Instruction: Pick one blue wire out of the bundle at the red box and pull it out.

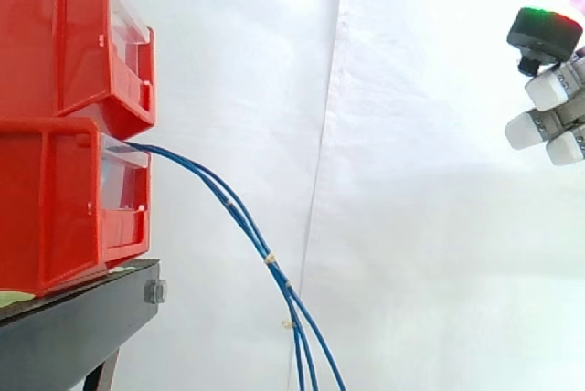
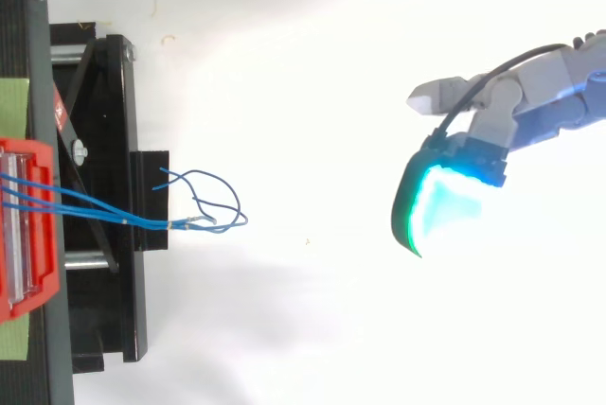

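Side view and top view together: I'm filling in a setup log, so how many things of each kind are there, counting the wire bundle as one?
Red plastic bins, stacked: 2
Bundle of thin blue wires: 1
Black metal stand: 1
Robot hand with glowing pads: 1
Total: 5

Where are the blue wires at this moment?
Side view: the blue wires leave the lower red bin on the left and hang down past the black stand, far from the hand.
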`<move>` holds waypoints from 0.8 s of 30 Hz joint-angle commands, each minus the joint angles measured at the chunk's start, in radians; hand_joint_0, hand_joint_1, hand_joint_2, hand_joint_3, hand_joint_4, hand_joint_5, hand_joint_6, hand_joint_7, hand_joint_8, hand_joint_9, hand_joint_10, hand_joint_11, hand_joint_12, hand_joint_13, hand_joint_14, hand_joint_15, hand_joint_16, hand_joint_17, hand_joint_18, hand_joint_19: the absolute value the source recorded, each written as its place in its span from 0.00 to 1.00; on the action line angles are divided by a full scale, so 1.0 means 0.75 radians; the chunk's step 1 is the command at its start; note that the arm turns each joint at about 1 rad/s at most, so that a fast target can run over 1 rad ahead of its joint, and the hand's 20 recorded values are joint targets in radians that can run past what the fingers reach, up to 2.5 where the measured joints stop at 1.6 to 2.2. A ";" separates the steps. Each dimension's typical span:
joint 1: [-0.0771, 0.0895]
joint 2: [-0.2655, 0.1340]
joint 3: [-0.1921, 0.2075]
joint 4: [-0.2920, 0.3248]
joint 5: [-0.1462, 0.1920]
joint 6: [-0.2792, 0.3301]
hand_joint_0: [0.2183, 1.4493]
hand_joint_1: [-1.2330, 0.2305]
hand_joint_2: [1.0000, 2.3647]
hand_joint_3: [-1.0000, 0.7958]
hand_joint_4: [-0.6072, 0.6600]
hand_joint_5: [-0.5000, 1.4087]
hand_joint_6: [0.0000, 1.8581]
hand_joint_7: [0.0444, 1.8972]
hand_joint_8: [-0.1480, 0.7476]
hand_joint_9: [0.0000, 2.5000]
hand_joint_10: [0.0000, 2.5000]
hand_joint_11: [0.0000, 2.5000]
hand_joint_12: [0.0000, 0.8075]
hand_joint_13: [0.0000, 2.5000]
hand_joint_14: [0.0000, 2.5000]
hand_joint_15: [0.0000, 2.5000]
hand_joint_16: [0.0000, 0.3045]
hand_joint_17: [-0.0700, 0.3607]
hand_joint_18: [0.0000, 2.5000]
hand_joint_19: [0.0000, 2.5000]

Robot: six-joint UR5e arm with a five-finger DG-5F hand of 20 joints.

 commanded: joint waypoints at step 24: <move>0.008 -0.084 0.000 0.122 0.016 0.007 0.23 0.46 0.00 0.32 0.80 0.18 0.27 0.49 0.62 0.25 0.00 0.08 0.56 0.10 0.00 0.03 0.20 0.48 0.11 0.06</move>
